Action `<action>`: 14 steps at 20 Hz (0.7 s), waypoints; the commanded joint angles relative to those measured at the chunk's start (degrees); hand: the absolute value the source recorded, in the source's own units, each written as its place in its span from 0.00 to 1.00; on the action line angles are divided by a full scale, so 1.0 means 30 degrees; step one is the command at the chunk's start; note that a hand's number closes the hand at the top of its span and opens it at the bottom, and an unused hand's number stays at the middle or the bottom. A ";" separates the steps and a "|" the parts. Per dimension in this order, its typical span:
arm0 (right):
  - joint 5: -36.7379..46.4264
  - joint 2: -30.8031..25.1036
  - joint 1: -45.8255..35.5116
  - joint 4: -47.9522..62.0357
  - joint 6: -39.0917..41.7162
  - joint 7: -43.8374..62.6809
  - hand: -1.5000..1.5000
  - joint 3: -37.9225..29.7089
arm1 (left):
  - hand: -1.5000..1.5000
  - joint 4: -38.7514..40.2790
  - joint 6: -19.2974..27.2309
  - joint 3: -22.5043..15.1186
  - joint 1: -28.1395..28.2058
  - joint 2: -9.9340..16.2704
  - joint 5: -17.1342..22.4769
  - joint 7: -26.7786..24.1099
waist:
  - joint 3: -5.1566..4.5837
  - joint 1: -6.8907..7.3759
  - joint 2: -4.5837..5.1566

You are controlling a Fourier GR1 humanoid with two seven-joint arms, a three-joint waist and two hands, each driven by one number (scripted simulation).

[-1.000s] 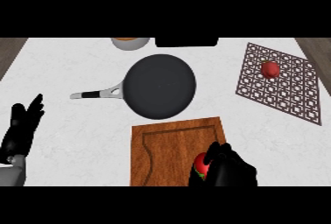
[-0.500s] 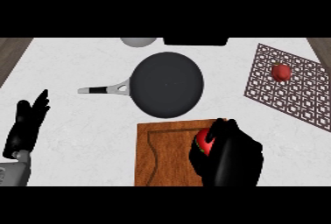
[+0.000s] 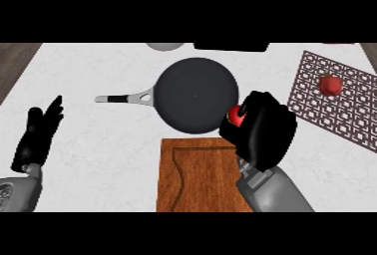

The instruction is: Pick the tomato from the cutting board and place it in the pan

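White marbled counter top fills most of the view; a strip of brown wood-look surface shows at the far left corner.

Nearest the lower edge: brown wooden cutting board with a carved groove, lying flat at centre. Nothing visible on its bare part; its right side is covered by the right forearm.

Grey right forearm comes up from the lower edge over the board's right side. Black right hand sits at the board's far right corner, overlapping the near right rim of the pan. Fingers curled round the small red round tomato; only a bit of red shows at the hand's left side, the rest hidden by fingers. Tomato is off the board, held at the pan's right edge; cannot tell if it touches the pan.

Black left hand at the view's left edge, well apart from everything, fingers straight and pointing up, holding nothing, resting.

Farther: round dark grey frying pan with a silver and black handle pointing left, just beyond the board. Pan interior looks bare.

Right of the pan: brown lattice-pattern trivet mat, tilted, with a second red round item lying on its far part, well apart from the hand.

Far edge: a grey rounded object, cut off, and a black flat object, also cut off; too little shows to tell what either is.
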 commanded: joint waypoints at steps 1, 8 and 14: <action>-0.1646 0.0184 -0.1339 0.3160 -0.3578 0.3702 1.00 -0.1858 | 0.50 0.0009 -0.0236 -0.0085 -0.0203 0.0192 -0.0133 -0.0161 | 0.0024 0.0312 0.0114; -0.3858 0.0186 -0.3467 0.8626 -0.7026 0.1187 1.00 -0.4415 | 0.50 -0.0242 -0.0493 -0.0201 -0.0519 -0.0042 0.0084 0.0214 | 0.0045 0.0810 0.0206; -0.6877 0.0187 -0.4011 1.1456 -1.1172 -0.1986 1.00 -0.6242 | 0.50 0.0148 -0.0382 -0.0183 -0.0944 -0.0084 -0.0104 0.0073 | 0.0093 0.0935 0.0372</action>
